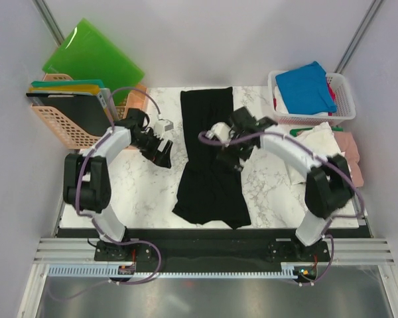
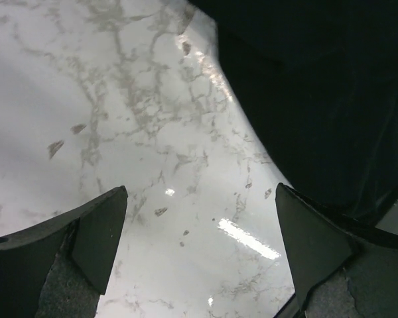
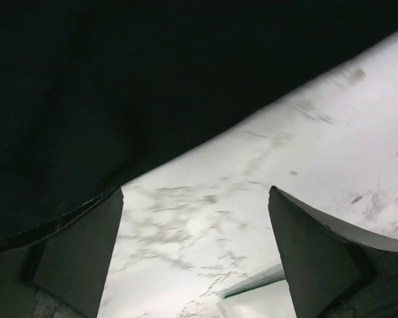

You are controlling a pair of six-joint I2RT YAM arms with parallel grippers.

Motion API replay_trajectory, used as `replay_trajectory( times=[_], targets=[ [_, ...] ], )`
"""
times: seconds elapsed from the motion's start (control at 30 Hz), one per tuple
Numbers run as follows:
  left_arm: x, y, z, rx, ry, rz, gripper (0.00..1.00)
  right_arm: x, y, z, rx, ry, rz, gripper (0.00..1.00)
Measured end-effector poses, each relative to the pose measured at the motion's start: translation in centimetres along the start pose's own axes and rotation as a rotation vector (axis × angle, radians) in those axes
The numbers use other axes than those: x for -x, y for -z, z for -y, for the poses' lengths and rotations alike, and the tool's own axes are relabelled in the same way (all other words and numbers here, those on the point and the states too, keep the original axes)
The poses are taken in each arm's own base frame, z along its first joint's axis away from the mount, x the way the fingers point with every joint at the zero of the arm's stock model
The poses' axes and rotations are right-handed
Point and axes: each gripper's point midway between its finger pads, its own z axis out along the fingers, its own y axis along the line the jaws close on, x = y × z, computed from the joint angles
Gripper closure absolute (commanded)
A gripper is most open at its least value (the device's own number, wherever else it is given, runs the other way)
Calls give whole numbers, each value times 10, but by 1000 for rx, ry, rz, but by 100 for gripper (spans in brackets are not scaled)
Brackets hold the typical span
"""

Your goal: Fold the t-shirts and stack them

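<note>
Marble bench (image 1: 139, 192) carries the black t-shirt (image 1: 209, 179) at its centre, lying as a long strip from twelve to six o'clock. The left arm (image 1: 113, 142) hangs at the shirt's nine o'clock edge and the right arm (image 1: 285, 149) at three o'clock, both with jaws apart and holding nothing. The sides look folded in, so the next move likely calls for pinching one end and bringing it over.

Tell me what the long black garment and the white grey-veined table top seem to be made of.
The long black garment: soft matte cloth, by its limp, wavy edges. The white grey-veined table top: hard, glossy, since lamps reflect in it; real marble or printed laminate, I cannot tell.
</note>
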Motion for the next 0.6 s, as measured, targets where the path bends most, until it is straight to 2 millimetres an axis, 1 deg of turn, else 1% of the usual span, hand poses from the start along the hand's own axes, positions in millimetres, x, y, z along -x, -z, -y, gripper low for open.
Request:
replay_trajectory(
  times=[0.03,0.1,0.17,0.23,0.3,0.37,0.43,0.5,0.6],
  targets=[
    [-4,6,-1,35,-1,13,0,7,16,-31,10,91,28,2],
    [-7,19,-6,118,-13,51,0,26,45,-85,37,251,123,2],
    [-3,36,-11,197,-34,97,0,36,70,-118,57,348,207,2],
    [7,55,-16,277,-61,146,0,35,84,-131,57,387,247,2],
    [16,72,-19,335,-85,189,0,26,83,-138,62,410,241,2],
    [21,88,-22,388,-96,221,0,11,71,-151,81,449,192,2],
    [23,98,-25,421,-96,241,0,-10,57,-170,120,504,128,2],
    [21,106,-29,450,-89,252,0,-32,45,-191,160,567,65,2],
    [10,109,-31,465,-70,252,0,-48,37,-218,200,655,16,2]
  ],
)
